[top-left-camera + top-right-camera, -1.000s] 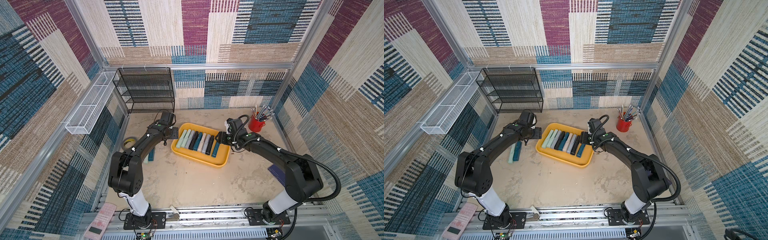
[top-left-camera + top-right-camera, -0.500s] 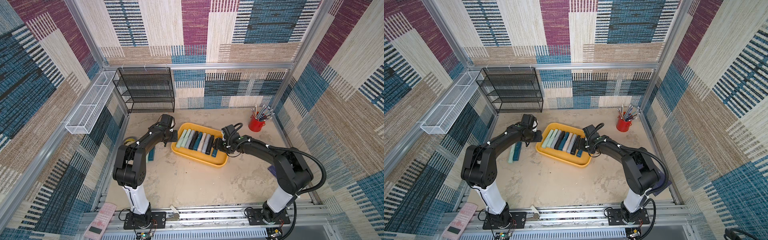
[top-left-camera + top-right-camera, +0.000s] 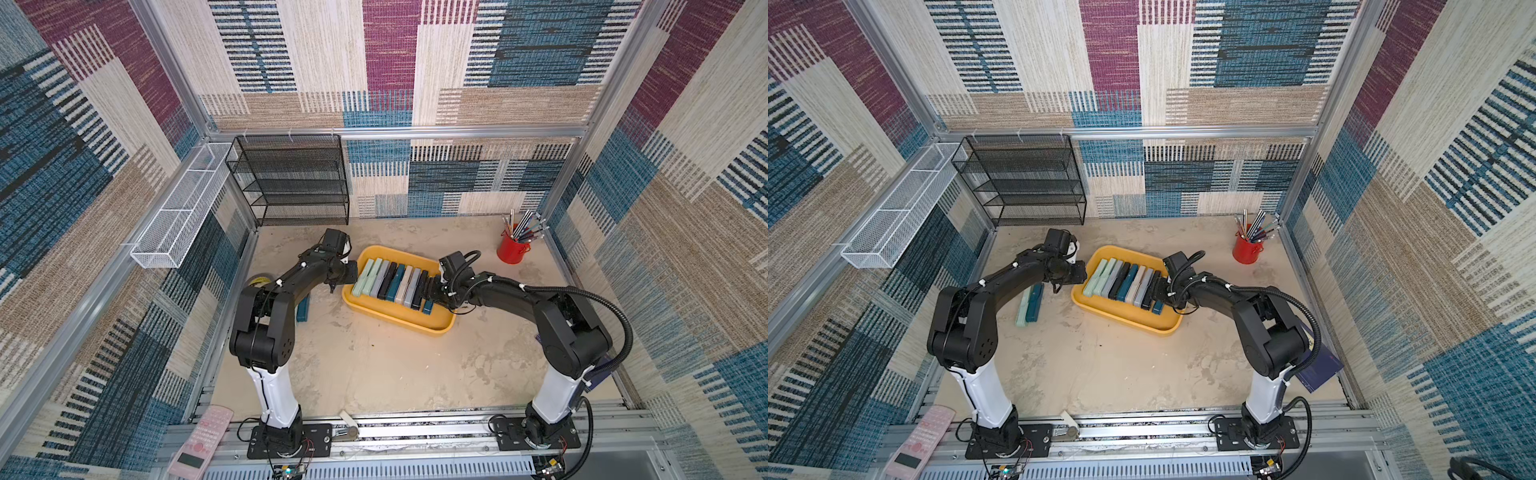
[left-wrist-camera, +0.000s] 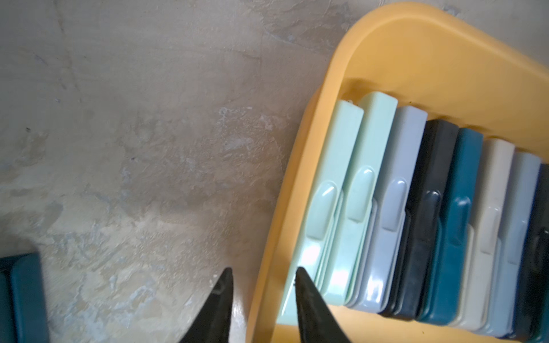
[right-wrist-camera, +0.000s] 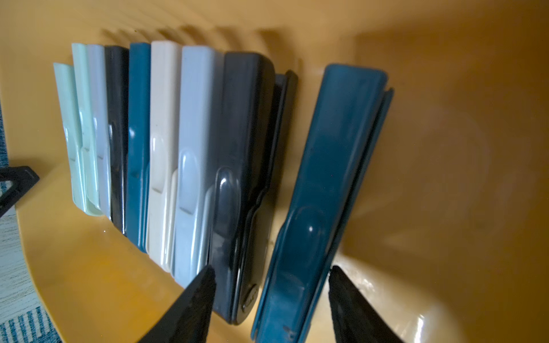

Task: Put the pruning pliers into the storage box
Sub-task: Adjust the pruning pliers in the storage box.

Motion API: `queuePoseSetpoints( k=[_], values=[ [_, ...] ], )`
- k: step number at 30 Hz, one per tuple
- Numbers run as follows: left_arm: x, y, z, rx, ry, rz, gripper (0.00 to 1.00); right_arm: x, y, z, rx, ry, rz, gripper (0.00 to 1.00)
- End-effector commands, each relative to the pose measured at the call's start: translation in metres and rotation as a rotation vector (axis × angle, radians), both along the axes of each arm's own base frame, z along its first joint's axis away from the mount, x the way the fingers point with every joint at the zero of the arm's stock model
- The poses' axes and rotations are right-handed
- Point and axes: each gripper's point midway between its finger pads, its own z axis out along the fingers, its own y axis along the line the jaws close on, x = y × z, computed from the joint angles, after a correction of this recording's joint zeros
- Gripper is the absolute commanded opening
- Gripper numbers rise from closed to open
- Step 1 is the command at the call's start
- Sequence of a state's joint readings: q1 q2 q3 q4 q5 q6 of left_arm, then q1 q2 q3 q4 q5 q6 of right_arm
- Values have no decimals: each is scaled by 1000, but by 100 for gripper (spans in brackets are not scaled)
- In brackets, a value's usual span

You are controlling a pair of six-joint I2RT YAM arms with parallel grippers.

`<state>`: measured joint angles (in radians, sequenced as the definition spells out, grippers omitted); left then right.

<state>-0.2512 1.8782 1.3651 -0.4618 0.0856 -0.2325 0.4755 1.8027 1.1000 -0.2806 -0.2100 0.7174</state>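
Grippers spread, pinching nothing. Left gripper (image 4: 263, 276) astride box (image 3: 399, 321) rim, bottom of frame. Row of pliers (image 3: 392, 282) packed in box, mid-frame; loose pliers (image 3: 1030, 305) on table (image 3: 1100, 365), left of centre. Right gripper (image 5: 270, 276) astride teal pliers (image 5: 326, 178) in box, centre right. Probably stiff, light, glossy, so slippery: best pinched across narrow sides, mid-length.

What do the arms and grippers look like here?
The left arm and right arm are black with white lower columns on black base plates. White ties pin thin cables; a black ribbed hose loops off the right arm. The left gripper and right gripper have black pointed fingers.
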Motion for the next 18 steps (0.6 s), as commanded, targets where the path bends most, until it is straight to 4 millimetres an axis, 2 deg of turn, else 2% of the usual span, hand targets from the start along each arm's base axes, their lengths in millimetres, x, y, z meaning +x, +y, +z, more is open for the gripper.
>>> queuePoseSetpoints(
  k=[1, 10, 18],
  values=[
    [2, -4, 5, -7, -12, -31, 36, 8, 10, 7, 53, -22, 6, 62],
    [0, -5, 3, -19, -7, -31, 34, 15, 16, 15, 77, -51, 11, 61],
    [0, -4, 3, -13, -9, -28, 35, 15, 11, 23, 62, -73, 4, 61]
  ],
)
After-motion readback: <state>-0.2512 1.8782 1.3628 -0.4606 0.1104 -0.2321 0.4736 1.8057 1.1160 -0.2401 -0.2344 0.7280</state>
